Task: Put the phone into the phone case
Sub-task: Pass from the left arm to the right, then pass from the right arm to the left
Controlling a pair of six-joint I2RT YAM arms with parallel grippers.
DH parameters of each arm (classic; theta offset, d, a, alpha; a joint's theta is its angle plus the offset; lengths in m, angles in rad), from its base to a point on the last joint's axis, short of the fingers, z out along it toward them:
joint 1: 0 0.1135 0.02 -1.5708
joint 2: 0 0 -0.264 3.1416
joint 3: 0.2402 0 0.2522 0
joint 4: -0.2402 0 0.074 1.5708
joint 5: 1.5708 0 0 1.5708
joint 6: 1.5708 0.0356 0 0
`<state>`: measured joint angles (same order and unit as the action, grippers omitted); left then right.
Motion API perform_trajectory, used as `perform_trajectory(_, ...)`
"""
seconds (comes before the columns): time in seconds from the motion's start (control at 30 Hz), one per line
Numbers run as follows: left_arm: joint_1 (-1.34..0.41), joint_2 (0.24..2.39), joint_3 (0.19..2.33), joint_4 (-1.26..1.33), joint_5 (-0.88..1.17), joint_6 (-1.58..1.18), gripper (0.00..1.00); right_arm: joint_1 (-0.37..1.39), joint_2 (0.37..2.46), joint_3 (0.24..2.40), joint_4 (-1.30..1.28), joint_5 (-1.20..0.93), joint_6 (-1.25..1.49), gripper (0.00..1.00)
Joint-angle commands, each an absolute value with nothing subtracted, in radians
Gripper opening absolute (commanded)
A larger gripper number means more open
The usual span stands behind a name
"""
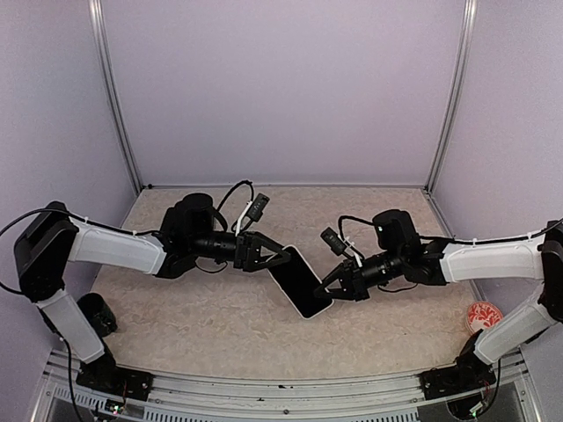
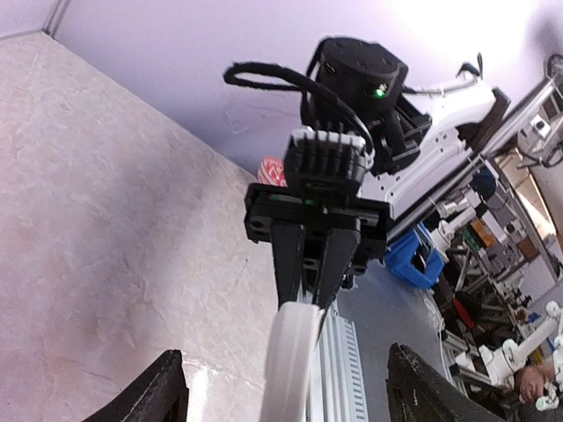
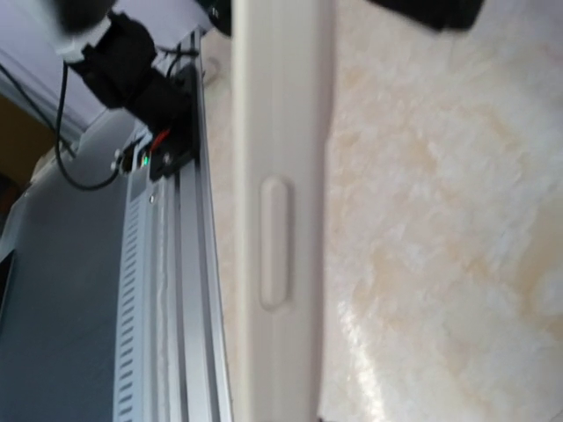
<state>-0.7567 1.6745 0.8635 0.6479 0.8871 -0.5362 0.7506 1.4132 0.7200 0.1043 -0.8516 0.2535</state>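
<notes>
We are counting two arms, left [image 1: 114, 248] and right [image 1: 488, 259], one black phone [image 1: 299, 283], one phone case [image 3: 277, 220] and one round red-and-white disc [image 1: 484, 315]. The disc is lying at the right edge of the worktop [image 1: 220, 325], beside the right arm.

The worktop is showing a beige, marbled surface. Plain lilac walls [image 1: 281, 88] are enclosing it on three sides, and a metal post [image 1: 116, 97] is standing in each rear corner.

The phone case is appearing as a pale rim around the black phone. A moulded side-button bump is showing on its long edge in the right wrist view. We cannot tell whether the phone is seated fully.

The phone and phone case are hanging together over the middle of the worktop, between the two arms, slanting from upper left to lower right in the top view.

The right fingers [image 2: 288, 259] are pressing together on the lower right end of the phone case and carrying it. The left fingers [image 2: 167, 391] are standing well apart, one on each side of the upper left end. We are seeing clear gaps between them and the pale edge in the left wrist view.
</notes>
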Motion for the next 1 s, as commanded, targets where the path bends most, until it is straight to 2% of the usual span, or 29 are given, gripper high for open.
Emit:
perform_trajectory(0.0, -0.744, 1.607, 0.827, 0.801, 0.758, -0.639, 0.77, 0.756, 1.316, 0.686, 0.271, -0.812, 0.297, 0.00)
perform_trajectory(0.43, -0.811, 1.676, 0.800, 0.943, 0.683, -0.746, 0.77, 0.756, 1.240, 0.607, 0.465, -0.649, 0.424, 0.00)
perform_trajectory(0.77, -0.843, 1.752, 0.814, 1.057, 0.699, -0.811, 0.67, 0.755, 1.258, 0.543, 0.670, -0.600, 0.559, 0.00)
perform_trajectory(0.97, -0.844, 1.769, 0.817, 1.084, 0.690, -0.819, 0.56, 0.755, 1.309, 0.541, 0.713, -0.632, 0.595, 0.00)
